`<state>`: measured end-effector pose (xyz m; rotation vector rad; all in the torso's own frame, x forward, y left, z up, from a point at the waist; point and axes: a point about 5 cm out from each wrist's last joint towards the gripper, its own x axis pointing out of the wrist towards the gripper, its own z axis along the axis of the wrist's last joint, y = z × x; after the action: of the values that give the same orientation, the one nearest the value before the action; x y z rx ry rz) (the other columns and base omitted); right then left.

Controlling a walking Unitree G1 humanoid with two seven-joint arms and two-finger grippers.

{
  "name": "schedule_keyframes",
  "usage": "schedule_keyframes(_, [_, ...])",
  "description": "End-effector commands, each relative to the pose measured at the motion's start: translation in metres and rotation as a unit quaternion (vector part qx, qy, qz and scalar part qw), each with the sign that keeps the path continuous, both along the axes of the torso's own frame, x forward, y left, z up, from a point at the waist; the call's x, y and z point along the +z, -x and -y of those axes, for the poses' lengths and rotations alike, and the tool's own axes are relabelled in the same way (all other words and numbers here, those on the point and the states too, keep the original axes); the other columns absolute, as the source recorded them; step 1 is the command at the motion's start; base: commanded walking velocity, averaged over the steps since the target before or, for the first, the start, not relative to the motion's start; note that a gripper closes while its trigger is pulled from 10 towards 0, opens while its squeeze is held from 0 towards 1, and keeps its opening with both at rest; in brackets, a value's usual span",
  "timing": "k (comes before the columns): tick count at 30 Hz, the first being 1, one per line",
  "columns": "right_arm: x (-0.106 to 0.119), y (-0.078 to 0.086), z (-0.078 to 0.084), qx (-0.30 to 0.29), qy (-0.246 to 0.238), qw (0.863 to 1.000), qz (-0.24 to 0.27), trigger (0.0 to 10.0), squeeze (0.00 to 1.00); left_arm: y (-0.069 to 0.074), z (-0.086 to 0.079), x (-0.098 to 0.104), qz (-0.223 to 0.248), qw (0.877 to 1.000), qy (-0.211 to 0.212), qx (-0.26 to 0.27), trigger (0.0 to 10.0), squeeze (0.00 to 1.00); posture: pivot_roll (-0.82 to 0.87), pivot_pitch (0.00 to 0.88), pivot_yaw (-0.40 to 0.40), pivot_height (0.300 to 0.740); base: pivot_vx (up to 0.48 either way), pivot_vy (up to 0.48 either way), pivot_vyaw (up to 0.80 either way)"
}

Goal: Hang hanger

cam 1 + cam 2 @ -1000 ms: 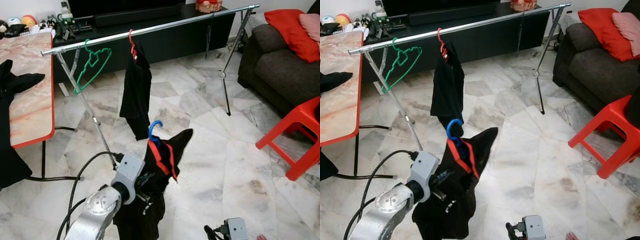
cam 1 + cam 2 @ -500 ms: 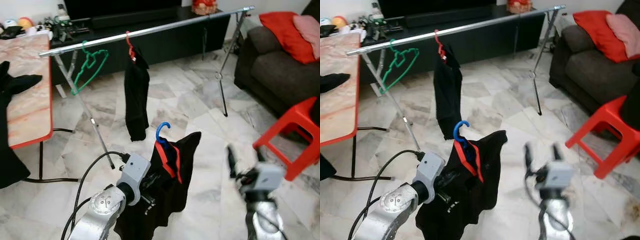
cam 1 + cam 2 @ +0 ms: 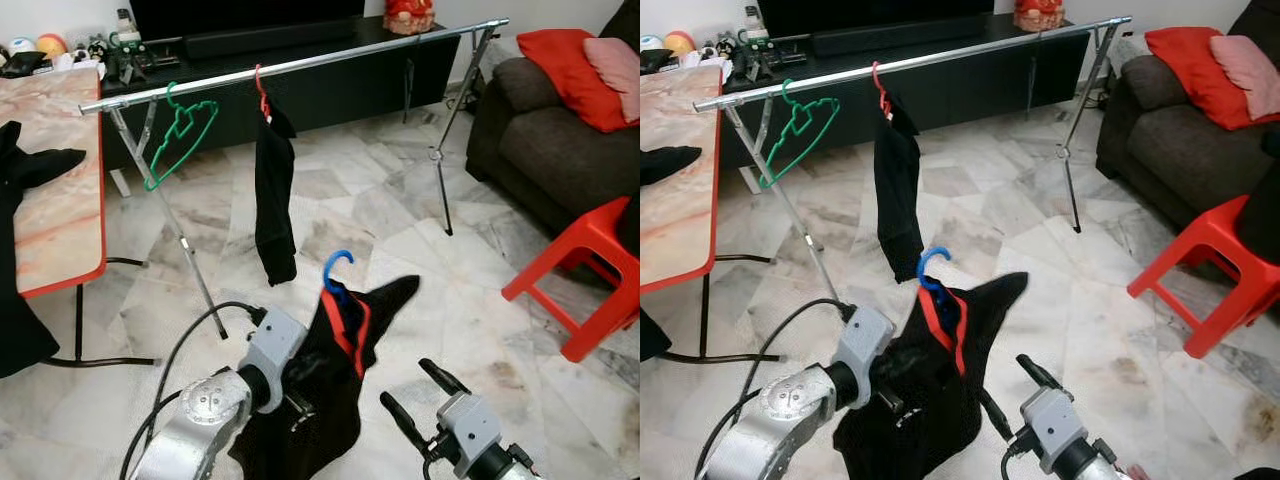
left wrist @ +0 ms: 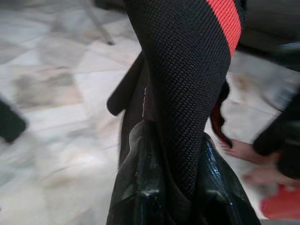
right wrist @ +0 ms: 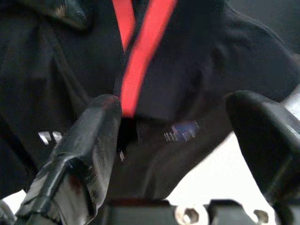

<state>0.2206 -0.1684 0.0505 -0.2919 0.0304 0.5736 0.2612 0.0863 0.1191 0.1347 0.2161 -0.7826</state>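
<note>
Left pincer (image 4: pixel 176 187) is clamped on the black garment (image 3: pixel 330 400) that sits on the blue-hooked hanger (image 3: pixel 338 268), held up near the robot, low and well short of the rail (image 3: pixel 300 63). Right pincer (image 3: pixel 420 395), fingers apart and holding nothing, sits just right of the garment. Far along the rail an empty green hanger (image 3: pixel 180 130) and a dark garment on a red hanger (image 3: pixel 262 92) already hang; lifting the blue hook over the rail is left, I'd say.
</note>
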Motion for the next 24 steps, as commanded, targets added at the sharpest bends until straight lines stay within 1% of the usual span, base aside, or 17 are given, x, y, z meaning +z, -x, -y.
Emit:
schedule_keyframes(1, [-0.004, -0.002, 0.004, -0.019, 0.000, 1.000, -0.007, 10.0, 1.00, 0.001, 0.010, 0.013, 0.021, 0.999, 0.014, -0.037, 10.0, 0.00, -0.03, 0.143, -0.015, 0.740, 0.000, 0.000, 0.00])
schedule_keyframes(3, [-0.008, -0.008, 0.006, -0.048, 0.017, 0.999, -0.012, 10.0, 1.00, 0.001, 0.012, 0.014, 0.021, 0.998, 0.010, -0.051, 10.0, 0.00, -0.03, 0.144, -0.013, 0.740, 0.000, 0.000, 0.00])
schedule_keyframes(4, [-0.009, -0.011, 0.007, -0.066, 0.021, 0.997, -0.012, 10.0, 0.84, 0.001, 0.013, 0.015, 0.026, 0.998, 0.004, -0.060, 10.0, 0.00, -0.03, 0.144, -0.013, 0.740, 0.000, 0.000, 0.00])
schedule_keyframes(5, [-0.009, -0.014, 0.007, -0.082, 0.021, 0.996, -0.014, 10.0, 0.30, 0.001, 0.014, 0.015, 0.028, 0.997, 0.000, -0.066, 10.0, 0.00, -0.03, 0.151, -0.010, 0.740, 0.000, 0.000, 0.00])
schedule_keyframes(6, [-0.008, -0.016, 0.007, -0.094, 0.019, 0.995, -0.016, 10.0, 0.12, 0.002, 0.015, 0.016, 0.030, 0.997, -0.003, -0.072, 10.0, 0.00, -0.03, 0.151, -0.010, 0.740, 0.000, 0.000, 0.00])
schedule_keyframes(7, [-0.009, -0.017, 0.007, -0.098, 0.010, 0.995, -0.020, 10.0, 0.00, 0.002, 0.015, 0.017, 0.030, 0.996, -0.003, -0.080, 10.0, 0.00, -0.02, 0.152, -0.011, 0.740, 0.000, 0.000, 0.00])
schedule_keyframes(8, [-0.011, -0.018, 0.005, -0.103, -0.005, 0.994, -0.029, 10.0, 0.00, 0.002, 0.015, 0.018, 0.031, 0.995, -0.002, -0.091, 10.0, 0.00, -0.02, 0.155, -0.011, 0.740, 0.000, 0.000, 0.00])
schedule_keyframes(9, [-0.012, -0.018, 0.004, -0.103, -0.011, 0.994, -0.033, 10.0, 0.00, 0.002, 0.015, 0.019, 0.032, 0.995, -0.001, -0.094, 10.0, 0.00, -0.01, 0.156, -0.012, 0.740, 0.000, 0.000, 0.00])
schedule_keyframes(12, [-0.016, -0.018, 0.002, -0.104, -0.010, 0.994, -0.038, 10.0, 0.00, 0.001, 0.015, 0.022, 0.035, 0.994, -0.002, -0.100, 10.0, 0.00, -0.01, 0.158, -0.010, 0.740, 0.000, 0.000, 0.00])
schedule_keyframes(16, [-0.025, -0.019, 0.002, -0.120, -0.001, 0.991, -0.053, 10.0, 0.00, 0.000, 0.016, 0.024, 0.037, 0.994, -0.003, -0.104, 10.0, 0.00, -0.02, 0.160, -0.009, 0.740, 0.000, 0.000, 0.00])
schedule_keyframes(17, [-0.030, -0.018, 0.002, -0.127, 0.001, 0.989, -0.069, 10.0, 0.00, 0.000, 0.016, 0.024, 0.038, 0.994, -0.003, -0.106, 10.0, 0.00, -0.02, 0.160, -0.009, 0.740, 0.000, 0.000, 0.00])
schedule_keyframes(18, [-0.031, -0.017, 0.002, -0.129, 0.001, 0.989, -0.073, 10.0, 0.00, 0.000, 0.016, 0.024, 0.038, 0.994, -0.003, -0.106, 10.0, 0.00, -0.02, 0.160, -0.009, 0.740, 0.000, 0.000, 0.00])
schedule_keyframes(20, [-0.043, -0.012, 0.001, -0.140, -0.013, 0.983, -0.115, 10.0, 0.00, 0.001, 0.018, 0.024, 0.036, 0.993, -0.003, -0.114, 10.0, 0.00, -0.01, 0.161, -0.007, 0.740, 0.000, 0.000, 0.00])
schedule_keyframes(21, [-0.044, -0.010, 0.002, -0.144, -0.006, 0.983, -0.113, 10.0, 0.00, 0.002, 0.019, 0.025, 0.035, 0.993, 0.000, -0.116, 10.0, 0.00, -0.01, 0.163, -0.006, 0.740, 0.000, 0.000, 0.00])
schedule_keyframes(23, [-0.043, -0.010, 0.003, -0.148, -0.010, 0.983, -0.107, 10.0, 0.00, 0.003, 0.019, 0.025, 0.035, 0.993, 0.001, -0.116, 10.0, 0.00, -0.01, 0.162, -0.007, 0.740, 0.000, 0.000, 0.00])
schedule_keyframes(24, [-0.043, -0.010, 0.004, -0.159, -0.015, 0.982, -0.102, 10.0, 0.00, 0.003, 0.019, 0.025, 0.035, 0.993, 0.001, -0.117, 10.0, 0.00, -0.01, 0.163, -0.006, 0.740, 0.000, 0.000, 0.00])
